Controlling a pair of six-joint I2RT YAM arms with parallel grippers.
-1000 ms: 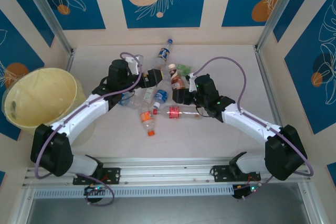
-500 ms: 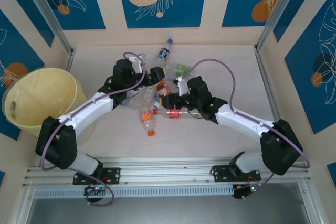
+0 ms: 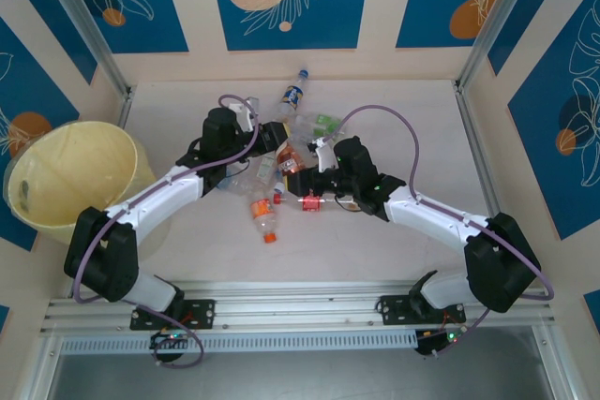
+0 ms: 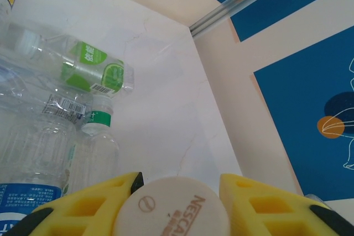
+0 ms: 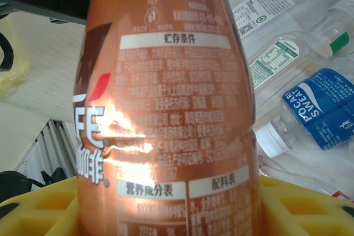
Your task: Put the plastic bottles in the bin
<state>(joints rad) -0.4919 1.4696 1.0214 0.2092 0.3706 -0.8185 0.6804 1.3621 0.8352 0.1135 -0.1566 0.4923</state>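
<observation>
L pincer (image 4: 180, 183) clamped on Nescafe cap (image 4: 171, 214), rest hidden; R pincer (image 5: 166, 208) clamps brown bottle (image 5: 166, 81), ends cropped

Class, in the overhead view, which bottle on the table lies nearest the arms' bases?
The clear bottle with the orange label and orange cap, lying on its side in front of the rest; all the other bottles lie farther back.
</observation>
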